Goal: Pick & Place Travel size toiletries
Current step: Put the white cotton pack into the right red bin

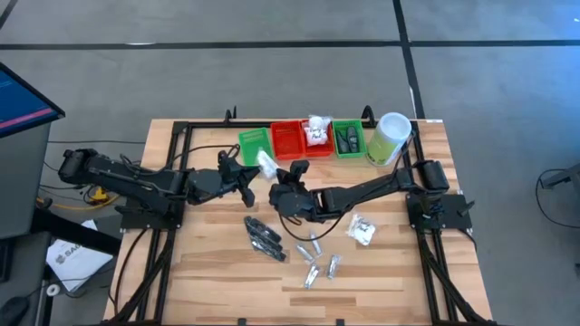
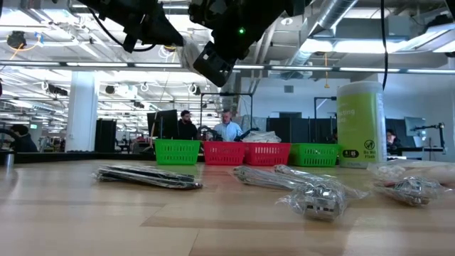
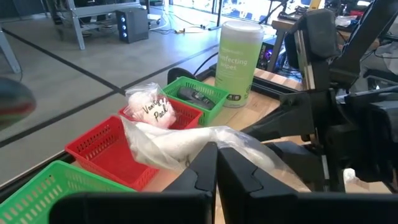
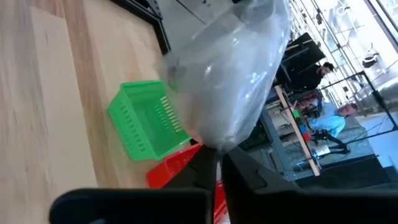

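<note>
A white soft packet [image 1: 265, 163] in clear wrap hangs in the air just in front of the row of trays, between my two grippers. My left gripper [image 1: 252, 174] comes at it from the table's left and is shut on it [image 3: 214, 163]. My right gripper [image 1: 276, 183] comes from the right and is shut on the same packet [image 4: 219, 155]. On the table nearer the front lie black narrow pieces [image 1: 263, 234], small silver tubes [image 1: 314, 258] and another white packet [image 1: 362, 229]. My left gripper pinches the packet's near edge [image 3: 189, 152] between its two fingers, which lie roughly level and come from the table's left. The packet [image 3: 180, 138] stands out beyond the fingertips, clear of the table and trays. My right gripper pinches an edge of the packet's clear wrap [image 4: 214, 140] between its two fingers, coming from the table's right. The packet [image 4: 230, 74] bulges out past the fingertips, lifted clear.
Along the far edge stand a green tray [image 1: 254, 143], a red tray [image 1: 288, 139], a second red tray holding a white packet [image 1: 317, 131], and a green tray with dark pieces [image 1: 349, 139]. A tall pale green cylinder [image 1: 390, 138] stands at the far right. People show in the room behind.
</note>
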